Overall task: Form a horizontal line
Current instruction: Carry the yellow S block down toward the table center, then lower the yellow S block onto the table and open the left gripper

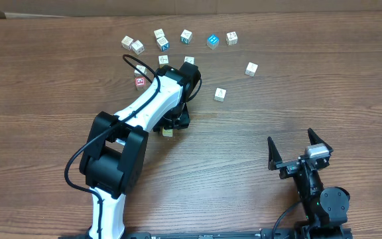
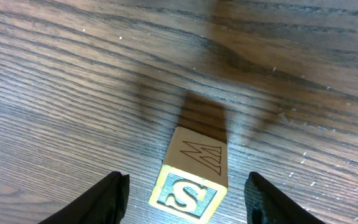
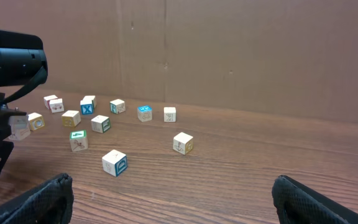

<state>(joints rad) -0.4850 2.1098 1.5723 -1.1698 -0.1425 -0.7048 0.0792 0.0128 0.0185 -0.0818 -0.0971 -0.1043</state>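
Observation:
A pale yellow cube (image 2: 193, 180) with an S on top and an M on one side rests on the table between the fingers of my left gripper (image 2: 186, 182). The jaws stand open, with a gap on each side of the cube. From overhead, the left gripper (image 1: 171, 125) hangs over this cube (image 1: 168, 132) near the table's middle. The red-faced cube (image 1: 139, 81) lies just left of the arm. The blue cube with a white X (image 1: 164, 45) sits in the far group. My right gripper (image 1: 299, 151) is open and empty at the near right.
Several other lettered cubes are scattered along the far side, among them a blue one (image 1: 212, 41), a white one (image 1: 251, 68) and another (image 1: 220, 94) nearer the middle. A cardboard wall (image 3: 229, 50) stands behind the table.

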